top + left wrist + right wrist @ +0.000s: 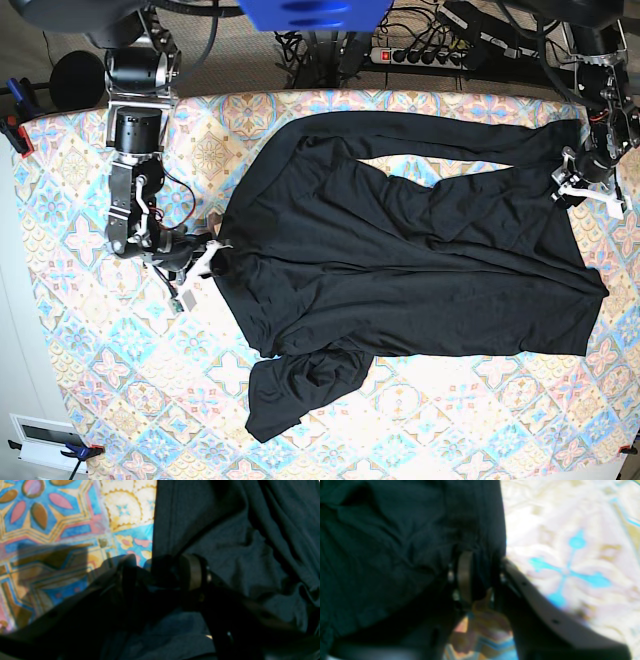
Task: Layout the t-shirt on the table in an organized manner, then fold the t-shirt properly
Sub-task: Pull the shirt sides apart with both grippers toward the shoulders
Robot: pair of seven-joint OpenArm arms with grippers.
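Note:
The black long-sleeved t-shirt (400, 270) lies spread across the patterned table (450, 420). One sleeve runs along the far edge and the other is bunched at the near left (300, 395). My left gripper (572, 183) is at the shirt's right edge, partly open. In the left wrist view the gripper (165, 572) is partly open at the edge of the shirt (237, 542) over the cloth (50, 517). My right gripper (212, 252) is closing on the shirt's left edge. In the right wrist view the gripper (480, 577) is closing on the shirt (382, 542) beside bare cloth (570, 555).
A blue object shows at the table's far edge. A clamp (15, 130) holds the cloth at the far left corner. A white box (40, 440) sits off the near left corner.

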